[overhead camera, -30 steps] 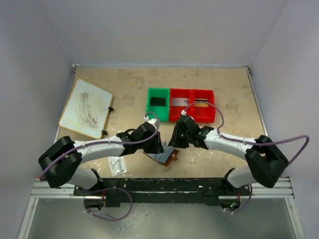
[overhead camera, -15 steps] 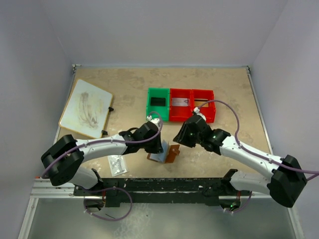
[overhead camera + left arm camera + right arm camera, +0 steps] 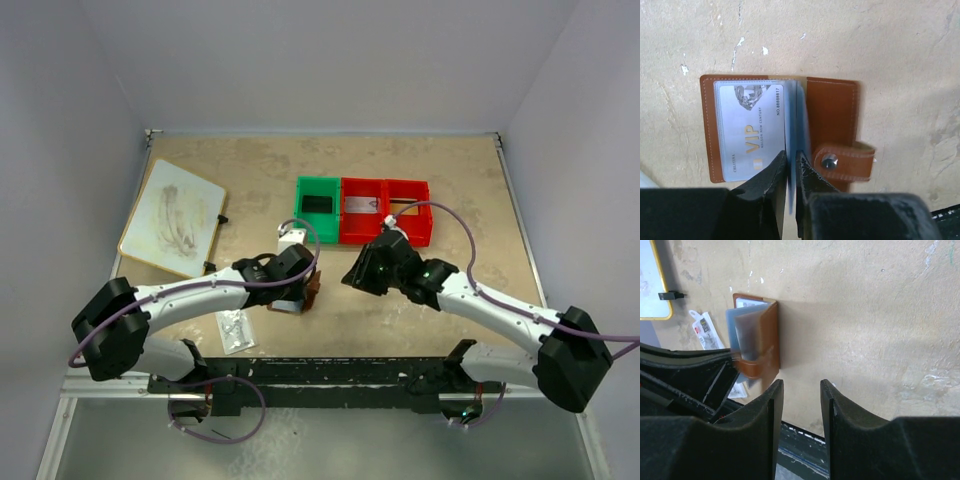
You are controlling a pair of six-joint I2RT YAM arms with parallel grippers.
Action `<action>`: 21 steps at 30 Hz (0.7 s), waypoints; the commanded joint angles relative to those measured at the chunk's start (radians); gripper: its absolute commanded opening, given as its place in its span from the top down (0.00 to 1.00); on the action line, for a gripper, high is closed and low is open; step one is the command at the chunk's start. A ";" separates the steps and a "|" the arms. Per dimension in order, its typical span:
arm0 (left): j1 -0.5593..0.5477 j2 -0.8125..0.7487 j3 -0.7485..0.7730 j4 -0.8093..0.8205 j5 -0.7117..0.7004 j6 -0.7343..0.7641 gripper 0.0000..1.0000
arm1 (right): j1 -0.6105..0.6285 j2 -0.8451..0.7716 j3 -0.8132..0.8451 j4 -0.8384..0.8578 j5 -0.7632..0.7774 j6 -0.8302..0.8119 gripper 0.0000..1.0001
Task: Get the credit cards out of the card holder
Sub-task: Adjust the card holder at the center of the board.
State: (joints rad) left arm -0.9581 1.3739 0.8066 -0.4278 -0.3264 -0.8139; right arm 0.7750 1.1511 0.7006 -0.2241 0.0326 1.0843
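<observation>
Trouble starts with what the left gripper [image 3: 791, 161] has hold of. Its jaws are pressed together on the thin blue leaf [image 3: 792, 120] at the spine of the wallet [image 3: 832, 115], not on a card. The wallet is spread open on the table [image 3: 900, 45], near the front middle, right under that gripper. The silver card [image 3: 750, 132] sits snug in the clear pocket on the left half. I can't see a gold one from any view.

If I lift from here, I expect the whole wallet to come up by that leaf with the card riding along inside. Nothing pins the leather down. The right gripper [image 3: 801, 390] hangs off to the side with its jaws spread and empty, apart from the wallet.

The leaf is thin and slick-looking (a poor thing to hang weight from), so it may slide out of the pinch and drop the wallet crooked. The halves could also swing shut over the card, with the tab [image 3: 842, 161] flopping across. A hard pull might crease or tear the leaf. I'd want the right gripper holding the leather before any tug.
</observation>
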 commanded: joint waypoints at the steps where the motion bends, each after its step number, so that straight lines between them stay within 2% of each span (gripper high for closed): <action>1: -0.009 0.007 0.049 0.001 -0.038 0.036 0.88 | -0.011 0.034 0.039 0.056 -0.003 -0.010 0.61; 7: -0.040 0.085 0.085 0.051 0.038 0.051 0.69 | -0.030 0.053 0.027 0.068 -0.004 -0.017 0.62; 15: -0.064 0.089 0.061 0.179 0.180 0.042 0.61 | -0.059 0.022 -0.008 0.088 -0.026 -0.018 0.62; 21: -0.063 0.058 0.050 0.138 0.103 0.031 0.61 | -0.061 0.025 -0.024 0.189 -0.098 -0.067 0.62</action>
State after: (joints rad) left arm -1.0199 1.4666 0.8543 -0.3027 -0.1829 -0.7815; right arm 0.7185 1.1900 0.6891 -0.1375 -0.0006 1.0637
